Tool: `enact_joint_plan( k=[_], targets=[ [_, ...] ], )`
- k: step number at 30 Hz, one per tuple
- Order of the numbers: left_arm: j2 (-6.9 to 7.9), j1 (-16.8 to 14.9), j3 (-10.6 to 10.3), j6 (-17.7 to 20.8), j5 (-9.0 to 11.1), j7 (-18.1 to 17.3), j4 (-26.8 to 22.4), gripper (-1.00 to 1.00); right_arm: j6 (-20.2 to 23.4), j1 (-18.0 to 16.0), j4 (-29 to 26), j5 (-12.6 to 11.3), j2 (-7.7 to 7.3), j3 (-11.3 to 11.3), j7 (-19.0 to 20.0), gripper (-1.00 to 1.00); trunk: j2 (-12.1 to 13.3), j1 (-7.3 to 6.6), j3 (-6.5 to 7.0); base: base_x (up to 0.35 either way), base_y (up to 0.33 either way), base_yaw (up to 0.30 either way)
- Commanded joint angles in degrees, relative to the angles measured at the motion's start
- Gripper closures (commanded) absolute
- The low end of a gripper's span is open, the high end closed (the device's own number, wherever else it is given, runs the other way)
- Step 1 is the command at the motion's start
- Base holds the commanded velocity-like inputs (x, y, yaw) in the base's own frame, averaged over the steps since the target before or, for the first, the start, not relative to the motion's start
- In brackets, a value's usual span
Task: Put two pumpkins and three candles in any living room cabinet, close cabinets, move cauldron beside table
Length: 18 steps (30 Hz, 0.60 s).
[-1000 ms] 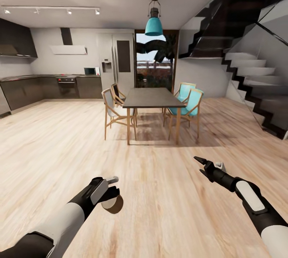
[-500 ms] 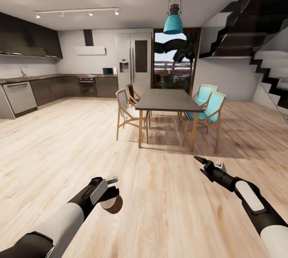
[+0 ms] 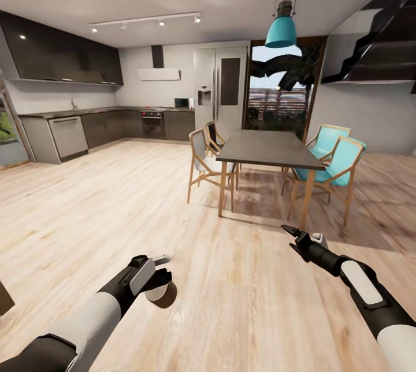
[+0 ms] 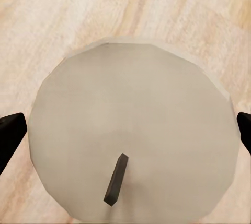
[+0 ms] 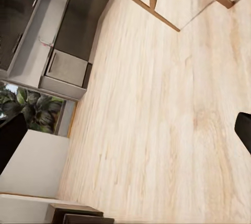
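L gripper point(image 3: 160, 279): clamped on candle point(image 4: 130, 130) | R gripper point(image 3: 296, 238): spread, empty

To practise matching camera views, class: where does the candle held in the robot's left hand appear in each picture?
Head view: the candle is low and left of centre, gripped by the left hand.
Left wrist view: its pale top with the dark wick sits large in the middle.
Right wrist view: this camera looks across the floor toward the kitchen units.
Shared landmark: the light wooden floor.
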Motion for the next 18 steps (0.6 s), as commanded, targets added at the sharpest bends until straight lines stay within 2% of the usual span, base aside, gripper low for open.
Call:
enact_joint_plan(
  k=[1,18],
  targets=[
    [0.03,-0.06,-0.41,0.10,0.49,0.68,-0.08,1.00,0.37,-0.01,-0.02,-0.10,0.00,-0.17,0.08,-1.00,-0.03,-0.01,-0.04,0.016,-0.016,0.286],
    [0.04,-0.06,-0.36,0.09,0.49,0.68,-0.08,1.00,0.82,-0.01,-0.02,0.03,0.00,-0.16,-0.01,-1.00,-0.03,-0.01,0.36,0.001,-0.001,0.286]
  ],
)
